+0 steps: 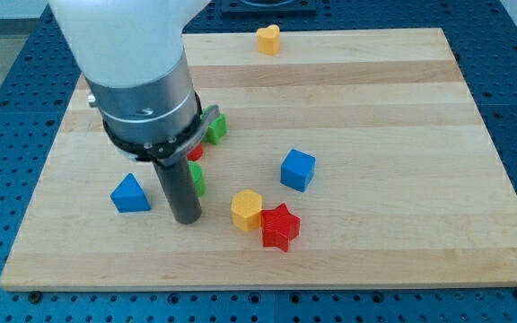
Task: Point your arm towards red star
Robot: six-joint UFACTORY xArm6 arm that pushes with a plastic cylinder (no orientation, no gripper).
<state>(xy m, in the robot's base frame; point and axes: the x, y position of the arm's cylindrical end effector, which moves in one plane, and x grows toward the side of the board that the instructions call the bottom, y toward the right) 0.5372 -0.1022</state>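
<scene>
The pale wooden board [375,99] has bare room across its right half and along the view's bottom edge. My tip [186,218], a plain dark rod with no claw and holding nothing, rests on the wood between the blue triangular block [130,194] and the yellow hexagonal block [247,209]. The red star block [280,226] lies flat, touching the yellow one's lower right, near the bottom edge; it has no long axis. It is glossy and evenly red. A blue cube [298,170] sits above it; a yellow heart-like block [268,39] at the top edge. Green blocks [216,128] and a red piece [195,152] hide partly behind the arm.
</scene>
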